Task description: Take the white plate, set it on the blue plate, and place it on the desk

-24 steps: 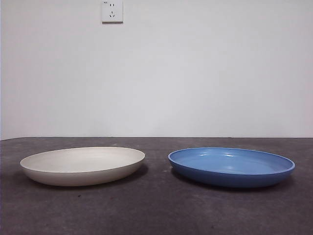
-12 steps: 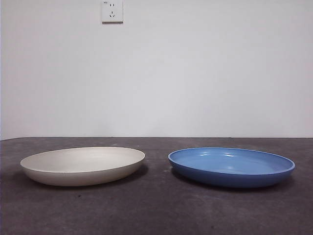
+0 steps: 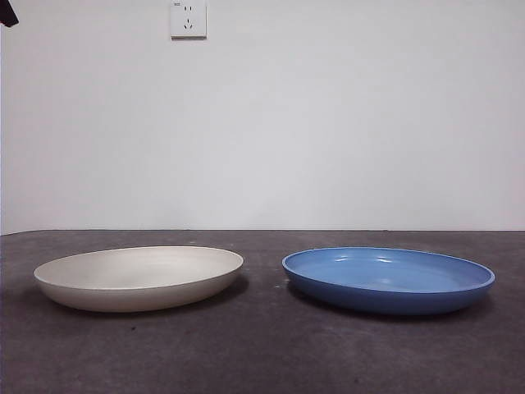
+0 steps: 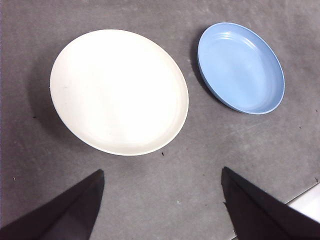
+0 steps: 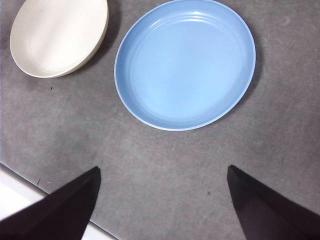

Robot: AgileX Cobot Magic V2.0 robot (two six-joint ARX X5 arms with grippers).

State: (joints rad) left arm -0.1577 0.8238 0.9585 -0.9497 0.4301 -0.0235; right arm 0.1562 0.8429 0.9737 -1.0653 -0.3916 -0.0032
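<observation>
desk: broad dark grey matte tabletop is being occupied by both dishes | wide shallow cream plate and glossy round blue plate are being seen side by side, apart, unstacked | left gripper and right gripper are being held above, jaws spread wide, nothing gripped | black tip is being shown at top corner

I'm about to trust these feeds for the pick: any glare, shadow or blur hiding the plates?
Front view: sharp, small highlights on the blue plate, soft shadow beside the white plate. Left wrist view: even light, white plate shadowed on one side, rim clear. Right wrist view: faint sheen on the blue plate, nothing hidden.
</observation>
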